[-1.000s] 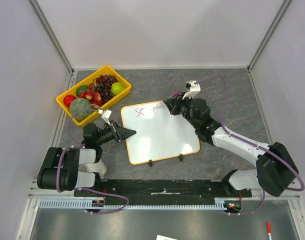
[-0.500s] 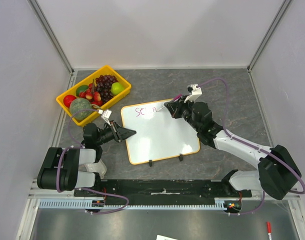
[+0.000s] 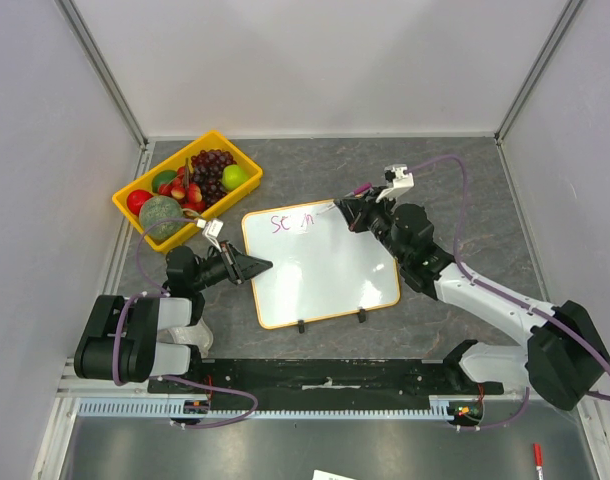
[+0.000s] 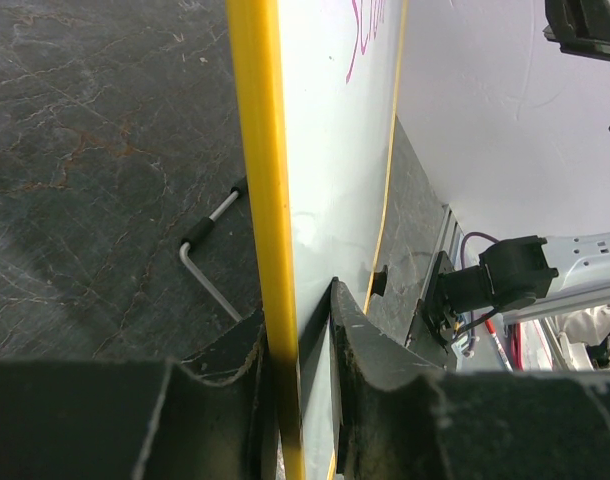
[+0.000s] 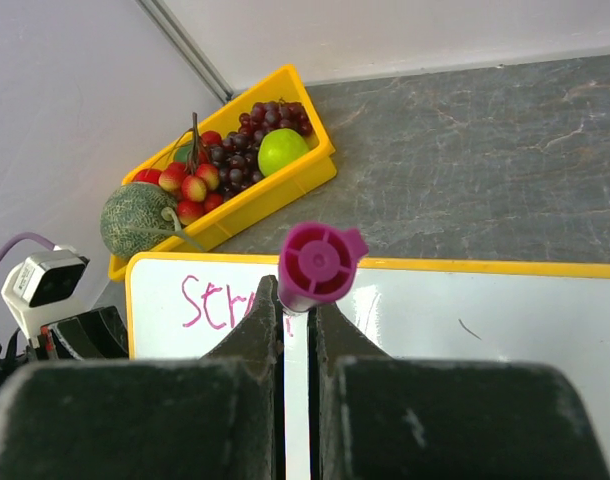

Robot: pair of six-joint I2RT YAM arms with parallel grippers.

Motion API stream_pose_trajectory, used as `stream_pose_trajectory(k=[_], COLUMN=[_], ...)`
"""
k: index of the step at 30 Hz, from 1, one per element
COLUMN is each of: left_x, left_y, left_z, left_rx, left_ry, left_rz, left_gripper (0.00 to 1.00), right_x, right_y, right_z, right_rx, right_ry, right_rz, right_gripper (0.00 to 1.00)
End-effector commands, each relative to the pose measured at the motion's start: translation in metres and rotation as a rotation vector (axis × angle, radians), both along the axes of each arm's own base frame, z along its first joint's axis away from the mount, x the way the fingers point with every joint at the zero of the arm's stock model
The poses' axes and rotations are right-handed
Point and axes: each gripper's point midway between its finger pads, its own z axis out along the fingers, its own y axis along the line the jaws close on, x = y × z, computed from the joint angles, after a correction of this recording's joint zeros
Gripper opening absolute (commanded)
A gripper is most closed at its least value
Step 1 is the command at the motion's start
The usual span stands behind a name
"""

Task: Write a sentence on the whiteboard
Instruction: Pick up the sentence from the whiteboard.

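Writing the first word is the step in hand. The whiteboard (image 3: 325, 270) stands propped at a tilt on the worktop (image 3: 315, 165) at the centre of the top view, slightly rotated, with two black clip feet (image 3: 301, 325) on its lower edge. The sentence (image 3: 288, 222) is only a few magenta letters at the board's upper left corner, roughly "Scr" plus a stroke; the rest of the board is blank.

The right fingers (image 3: 347, 212) are closed on a marker (image 3: 359, 190). Its magenta end points up and away, and its tip points down near the board's top edge, just right of the letters. I cannot tell whether the tip touches the surface.

The left fingers (image 3: 255, 266) are closed on the board's left edge. The left wrist view shows the yellow frame pinched between them. A yellow fruit tray (image 3: 243, 152) sits at the upper left of the frame, near the board's corner and not involved.

Judgement: the task is early, with nearly all the text left to write. The next move calls for light, even tip pressure and small strokes going rightward along the top line, leaving room for a second line below. The left grip should hold firm so the board doesn't slide under the marker.
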Motion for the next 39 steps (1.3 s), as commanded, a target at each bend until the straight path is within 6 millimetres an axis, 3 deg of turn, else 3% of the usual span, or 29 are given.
stream_pose_trajectory(k=[1, 17, 27, 39], left_x=[0.006, 0.006, 0.006, 0.006], left_y=[0.001, 0.001, 0.0, 0.001], left_z=[-0.002, -0.001, -0.001, -0.002], left_rx=[0.044, 0.042, 0.042, 0.042], left_ry=[-0.058, -0.059, -0.058, -0.056], left_rz=[0.009, 0.008, 0.005, 0.005], left_gripper=[0.02, 0.02, 0.02, 0.02], right_x=[0.013, 0.024, 0.019, 0.008], right_y=[-0.005, -0.002, 0.011, 0.005], right_z=[0.023, 0.009, -0.001, -0.025], right_rx=[0.008, -0.015, -0.038, -0.065], right_ry=[-0.055, -0.034, -0.007, 0.035], right_rz=[-0.054, -0.065, 0.012, 0.023], right_gripper=[0.0, 0.0, 0.0, 0.0])
